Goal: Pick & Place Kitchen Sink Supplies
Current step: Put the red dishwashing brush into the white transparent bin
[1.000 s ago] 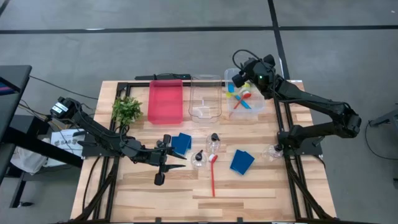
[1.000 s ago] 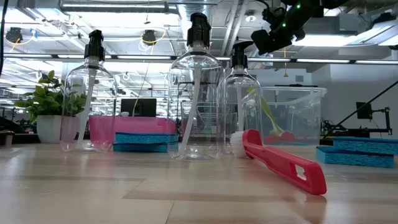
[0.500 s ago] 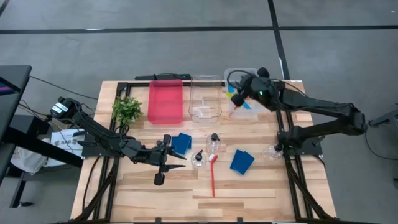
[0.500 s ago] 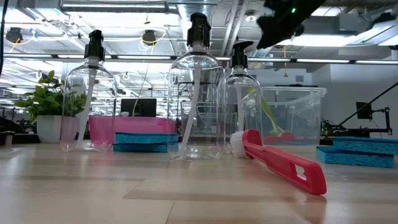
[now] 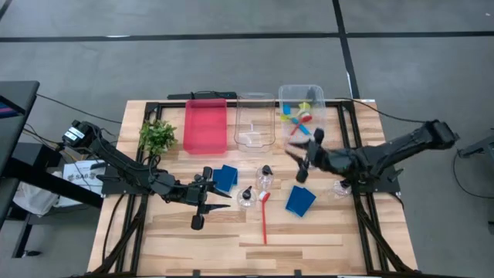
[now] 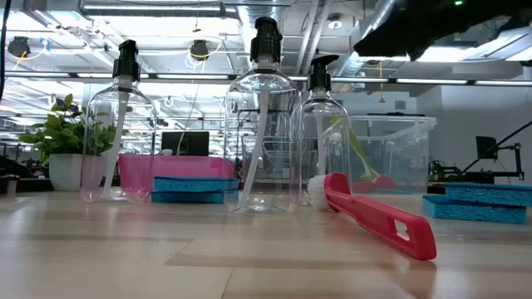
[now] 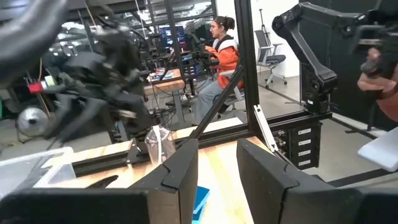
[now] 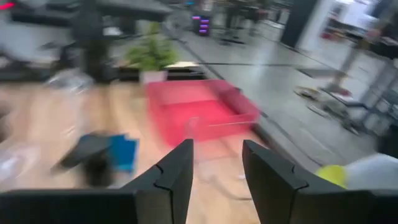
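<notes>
A pale wooden desk point(image 5: 154, 232) carries a red tray point(image 5: 205, 127) and two clear plastic bins; the bin point(image 5: 302, 116) behind the right gripper already holds coloured brushes. The right gripper point(image 5: 302, 158) hangs empty over the middle, jaws parted, so a fresh pick seems to be starting. A blue square sponge point(image 5: 300, 200) lies just ahead of those jaws, with a small clear pump bottle point(image 5: 265, 177) and a red long-handled brush point(image 5: 264, 218) beside them. The next move likely calls for lowering onto the sponge, where open desk surrounds it. The left gripper point(image 5: 202, 198) waits, jaws parted and empty, beside a second blue sponge point(image 5: 225, 177).
</notes>
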